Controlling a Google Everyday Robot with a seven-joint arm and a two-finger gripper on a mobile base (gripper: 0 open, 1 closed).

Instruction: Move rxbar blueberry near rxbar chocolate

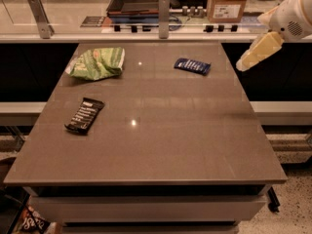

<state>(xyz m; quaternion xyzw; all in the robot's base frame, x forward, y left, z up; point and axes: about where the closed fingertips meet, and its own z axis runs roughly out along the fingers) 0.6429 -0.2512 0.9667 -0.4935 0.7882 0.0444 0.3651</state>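
Observation:
The rxbar blueberry [192,66], a dark blue flat bar with white lettering, lies on the far right part of the grey table [161,140]. The rxbar chocolate [85,115], a black flat bar with white text lines, lies on the left side of the table. My gripper [245,64] hangs at the upper right, off the table's right edge, to the right of the blue bar and above table height. It touches nothing.
A green chip bag [96,62] lies at the table's far left. Behind the table runs a counter with a metal post [164,9], a cardboard box [227,3] and a dark tray [136,0].

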